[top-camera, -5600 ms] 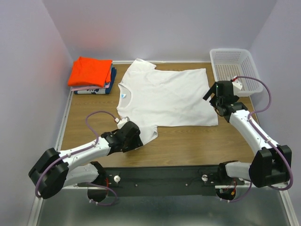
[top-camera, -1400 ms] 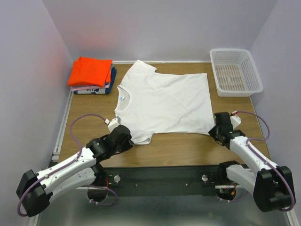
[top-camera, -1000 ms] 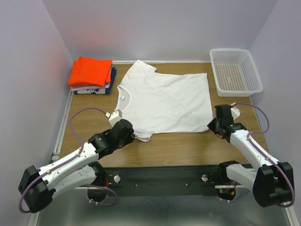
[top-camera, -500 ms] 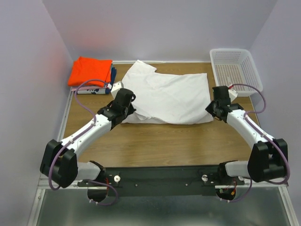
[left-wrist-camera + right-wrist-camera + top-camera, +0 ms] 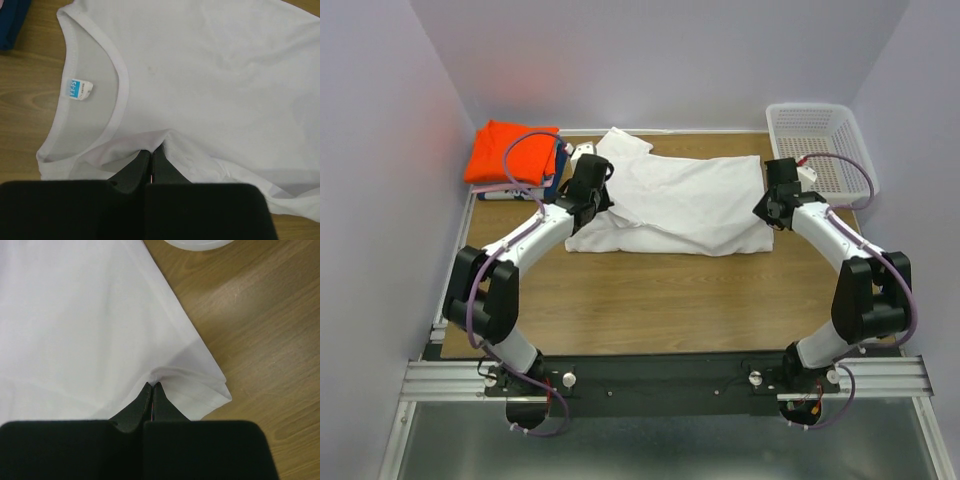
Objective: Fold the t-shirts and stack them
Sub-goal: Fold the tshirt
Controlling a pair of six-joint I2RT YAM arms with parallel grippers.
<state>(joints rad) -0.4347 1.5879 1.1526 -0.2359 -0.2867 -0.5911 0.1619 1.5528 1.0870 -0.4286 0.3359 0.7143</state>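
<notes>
While left tool [image 5: 151, 153] and right tool [image 5: 151, 386] pinch one white t-shirt [image 5: 680, 198] | folded: one orange t-shirt [image 5: 508, 150], one blue t-shirt [image 5: 10, 22]

Soft matt cloth on the white shirt [image 5: 680, 200], thin and greyish at the collar, lightly creased. Same matt cloth on the orange shirt [image 5: 510, 150] and blue shirt [image 5: 10, 22]. Smooth wood-grain table [image 5: 670, 290], faint sheen. White plastic mesh basket [image 5: 817, 106]. Matt black left gripper [image 5: 151, 152] and right gripper [image 5: 151, 386]. Grooved bare-metal rail [image 5: 440, 375].
</notes>
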